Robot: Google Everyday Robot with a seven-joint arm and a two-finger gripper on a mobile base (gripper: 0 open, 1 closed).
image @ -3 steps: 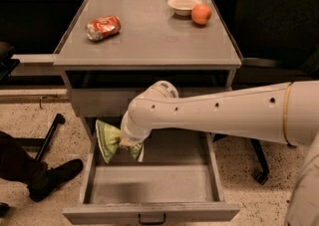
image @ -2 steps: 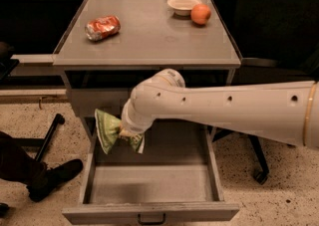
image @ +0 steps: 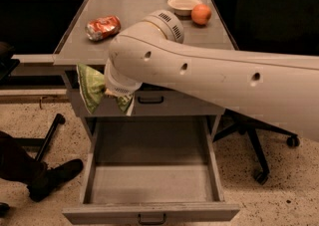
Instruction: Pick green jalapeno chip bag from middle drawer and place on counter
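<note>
The green jalapeno chip bag (image: 91, 86) hangs in the air at the counter's front left corner, in front of the closed upper drawer. My gripper (image: 113, 92) is shut on it, mostly hidden under the white wrist of my arm, which reaches in from the right. The middle drawer (image: 149, 213) is pulled wide open below, its grey floor bare. The counter (image: 134, 21) is the grey top just behind and above the bag.
A dented red soda can (image: 102, 27) lies at the counter's left. A white bowl (image: 182, 4) and an orange (image: 201, 14) sit at the back right. An office chair base (image: 259, 170) stands right of the cabinet. A person's shoe (image: 52, 176) is on the floor at left.
My arm has lifted the bag out of the middle drawer, up to about counter height at the front left corner. The drawer is left empty.
</note>
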